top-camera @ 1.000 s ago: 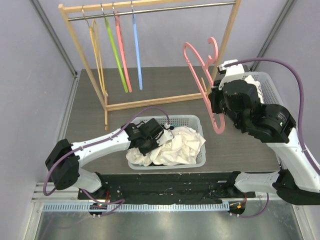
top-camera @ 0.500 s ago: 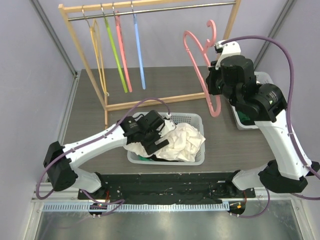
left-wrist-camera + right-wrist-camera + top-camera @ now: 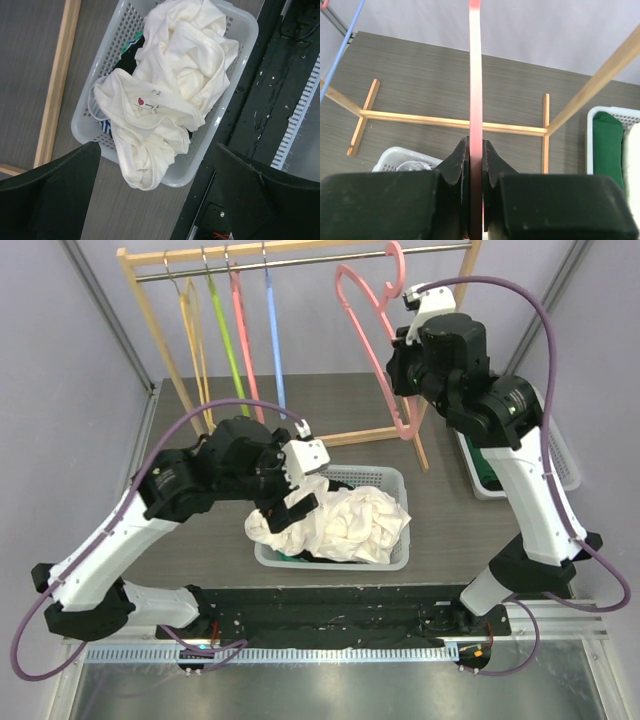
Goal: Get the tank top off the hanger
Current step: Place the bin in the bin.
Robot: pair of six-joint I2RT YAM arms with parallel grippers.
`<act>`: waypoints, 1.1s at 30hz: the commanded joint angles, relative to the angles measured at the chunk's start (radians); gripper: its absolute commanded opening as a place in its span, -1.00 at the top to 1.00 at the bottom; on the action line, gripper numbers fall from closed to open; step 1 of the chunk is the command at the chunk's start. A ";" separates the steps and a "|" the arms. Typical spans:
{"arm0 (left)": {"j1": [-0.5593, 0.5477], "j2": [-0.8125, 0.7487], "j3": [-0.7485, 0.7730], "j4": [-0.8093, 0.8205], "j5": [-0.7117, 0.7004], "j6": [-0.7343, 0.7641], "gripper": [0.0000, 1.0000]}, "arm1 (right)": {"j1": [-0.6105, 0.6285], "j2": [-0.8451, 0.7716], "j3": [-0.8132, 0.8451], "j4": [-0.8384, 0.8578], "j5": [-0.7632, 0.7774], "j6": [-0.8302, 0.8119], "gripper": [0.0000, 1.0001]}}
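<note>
Grey table (image 3: 330, 405): tank top (image 3: 350, 525) in basket (image 3: 400, 558) beneath spread left gripper (image 3: 292, 502); right gripper (image 3: 475, 150) clamps bare hanger (image 3: 475, 75), upright beside rail (image 3: 300, 262).

Bare tabletop (image 3: 330, 405) behind basket (image 3: 385, 475), rack base (image 3: 350, 436) crossing it, hangers (image 3: 240, 345) crowding rail's left, pink hanger (image 3: 476, 75) at right
</note>
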 commanded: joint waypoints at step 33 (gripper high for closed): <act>0.053 -0.083 0.296 -0.108 -0.052 0.108 -0.99 | -0.249 0.235 0.165 0.206 -0.382 0.059 0.98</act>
